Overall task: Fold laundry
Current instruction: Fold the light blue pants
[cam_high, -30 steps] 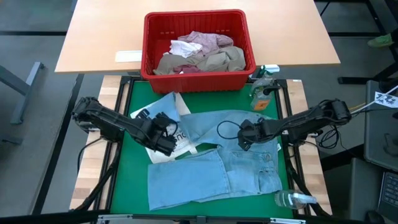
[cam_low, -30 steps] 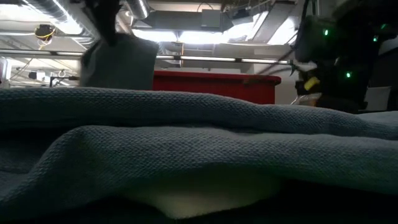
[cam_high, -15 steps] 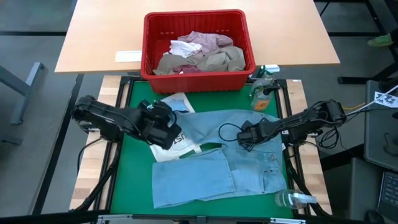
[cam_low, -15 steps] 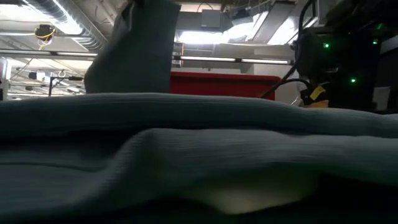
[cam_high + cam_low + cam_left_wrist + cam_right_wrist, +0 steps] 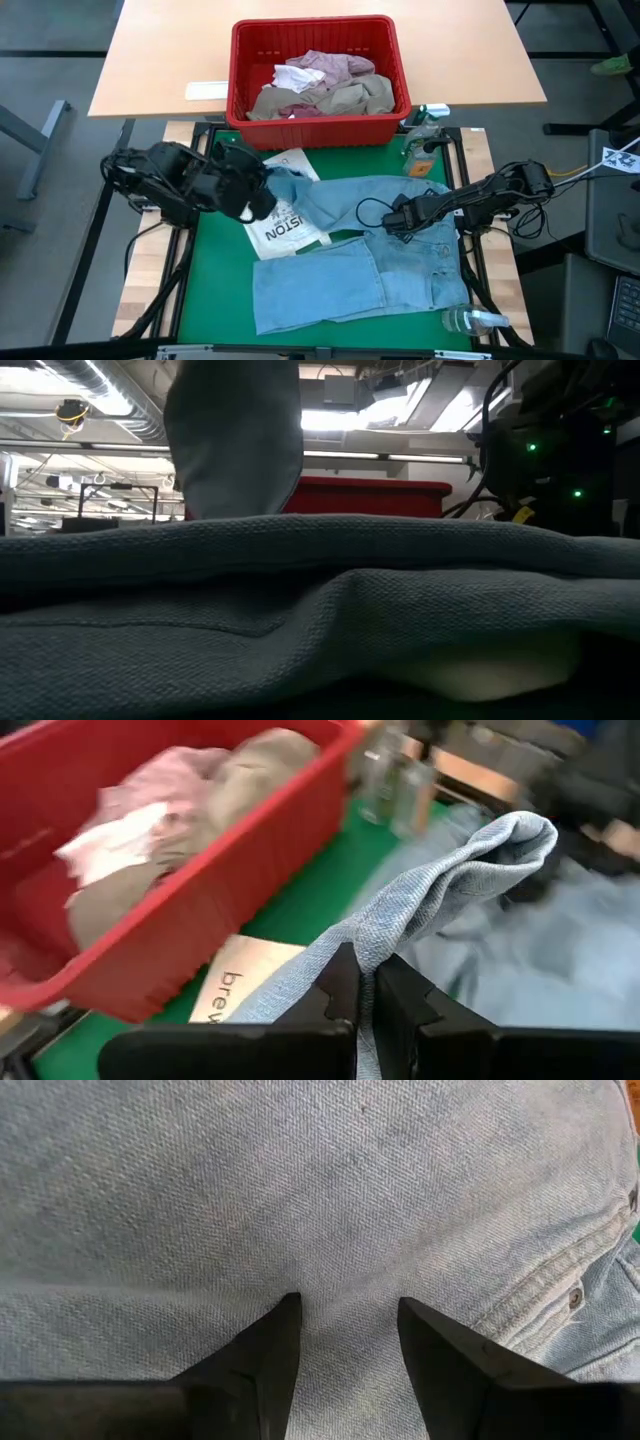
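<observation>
Light blue denim jeans point(image 5: 380, 260) lie spread on the green mat point(image 5: 215, 290). One leg rests flat near the front edge and the waist lies toward the right. The other leg's end point(image 5: 285, 185) is raised off the mat, with my left gripper point(image 5: 265, 190) shut on it. In the low view this raised denim point(image 5: 235, 440) hangs in front of the red basket point(image 5: 370, 495). My right gripper point(image 5: 395, 220) stands open on the jeans' middle. More laundry, pink, white and tan, lies in the basket point(image 5: 315, 125). My left gripper pinches a bunched fold of the jeans' leg point(image 5: 372, 945) between its two fingers. The denim rises past the fingers in a twisted ridge point(image 5: 500, 840). That end is lifted clear, and the rest of the jeans stays on the mat. My right gripper sets its two spread fingertips point(image 5: 285, 1315) down on flat denim point(image 5: 345, 1270) beside a riveted pocket seam point(image 5: 575, 1295). It comes steeply from above, with nothing pinched between the fingers.
A white printed bag point(image 5: 285, 228) lies on the mat, partly under the jeans. A spray bottle point(image 5: 425, 150) stands at the mat's far right corner. A clear bottle point(image 5: 470, 320) lies at the near right. The red basket stands on the wooden table behind.
My left gripper has risen and drawn toward the table's far side with the jeans' leg end, tipping up as it went. That leg has lifted off the mat and uncovered more of the white bag, while the flat leg has crept rightward. My right gripper has tipped more steeply down.
</observation>
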You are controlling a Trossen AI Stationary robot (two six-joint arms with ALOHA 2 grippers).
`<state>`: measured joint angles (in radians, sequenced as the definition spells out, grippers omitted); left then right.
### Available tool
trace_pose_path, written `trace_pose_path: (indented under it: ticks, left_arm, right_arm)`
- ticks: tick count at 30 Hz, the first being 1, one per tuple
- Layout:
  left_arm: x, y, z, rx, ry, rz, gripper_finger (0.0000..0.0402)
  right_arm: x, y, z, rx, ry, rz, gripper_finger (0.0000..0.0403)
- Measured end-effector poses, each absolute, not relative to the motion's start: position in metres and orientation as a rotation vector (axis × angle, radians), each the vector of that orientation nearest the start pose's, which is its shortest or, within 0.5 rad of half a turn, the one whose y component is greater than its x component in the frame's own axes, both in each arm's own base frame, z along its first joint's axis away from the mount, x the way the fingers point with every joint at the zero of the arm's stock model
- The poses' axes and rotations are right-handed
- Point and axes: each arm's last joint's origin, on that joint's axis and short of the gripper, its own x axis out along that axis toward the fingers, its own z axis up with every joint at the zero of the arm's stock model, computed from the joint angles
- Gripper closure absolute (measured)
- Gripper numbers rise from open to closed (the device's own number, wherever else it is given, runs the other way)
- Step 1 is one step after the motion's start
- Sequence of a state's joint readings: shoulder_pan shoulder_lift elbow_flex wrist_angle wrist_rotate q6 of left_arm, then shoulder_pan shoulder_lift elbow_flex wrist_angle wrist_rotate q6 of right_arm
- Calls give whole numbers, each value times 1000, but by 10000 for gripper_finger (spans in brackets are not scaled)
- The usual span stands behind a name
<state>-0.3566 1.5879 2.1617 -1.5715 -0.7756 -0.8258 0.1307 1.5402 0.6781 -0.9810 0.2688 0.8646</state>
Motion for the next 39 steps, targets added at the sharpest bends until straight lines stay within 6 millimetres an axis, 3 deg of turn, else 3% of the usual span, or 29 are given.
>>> trace_pose_path:
  ticks: [9, 14, 19, 24, 29, 34, 39]
  left_arm:
    - [236, -92, 463, -183, 920, 249, 397]
    - [243, -108, 428, -163, 1104, 169, 397]
    - [243, -127, 375, -227, 1384, 138, 397]
    - [226, -145, 317, -296, 1703, 157, 389]
    - [204, -151, 270, -287, 1892, 331, 390]
    - [186, -148, 239, -288, 1961, 557, 391]
    - [182, -145, 220, -377, 1926, 727, 384]
  right_arm:
    - [194, 18, 133, 221, 1606, -819, 231]
    - [202, 19, 151, 218, 1601, -766, 231]
    - [207, 20, 165, 205, 1572, -716, 231]
    - [204, 19, 170, 188, 1567, -701, 231]
    - [202, 19, 170, 176, 1587, -704, 231]
    - [200, 18, 171, 148, 1616, -694, 231]
    - [199, 19, 171, 161, 1634, -685, 231]
